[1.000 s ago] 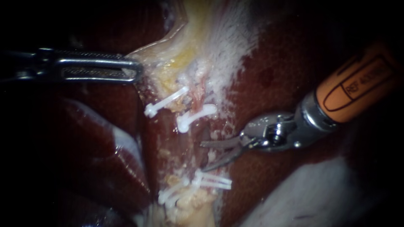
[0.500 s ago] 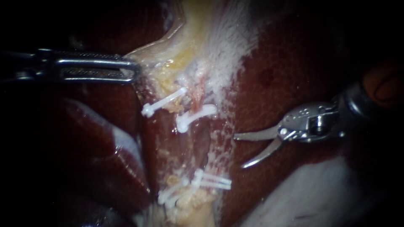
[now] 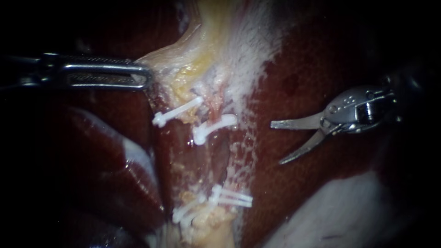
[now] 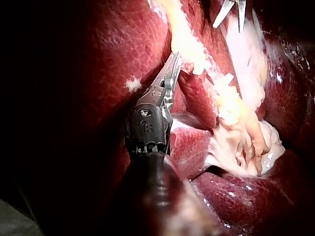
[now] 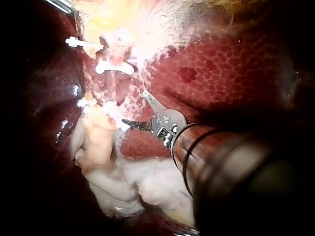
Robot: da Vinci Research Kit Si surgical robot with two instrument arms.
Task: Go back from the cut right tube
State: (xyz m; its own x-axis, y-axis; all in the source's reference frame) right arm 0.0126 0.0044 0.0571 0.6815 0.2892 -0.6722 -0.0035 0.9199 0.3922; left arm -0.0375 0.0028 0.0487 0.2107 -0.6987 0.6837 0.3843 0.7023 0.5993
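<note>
Dark red liver [image 3: 303, 69] fills the endoscope view, and its edges fall away into shadow. A strip of pale yellow tissue [image 3: 197, 59], frosted with white, runs down the middle. Below it lies the right tube [image 3: 220, 144], with one white clip [image 3: 213, 126] across it above and a pair of white clips [image 3: 234, 198] below. The cut between them is hard to make out. The right instrument [image 3: 276, 143] sits well apart from that tube, over bare liver. Its end effector's two blades are spread apart and hold nothing. The left instrument [image 3: 148, 77] has its end effector clamped on the edge of the pale yellow tissue. At lower right lies a patch of whitish tissue [image 3: 344, 211].
</note>
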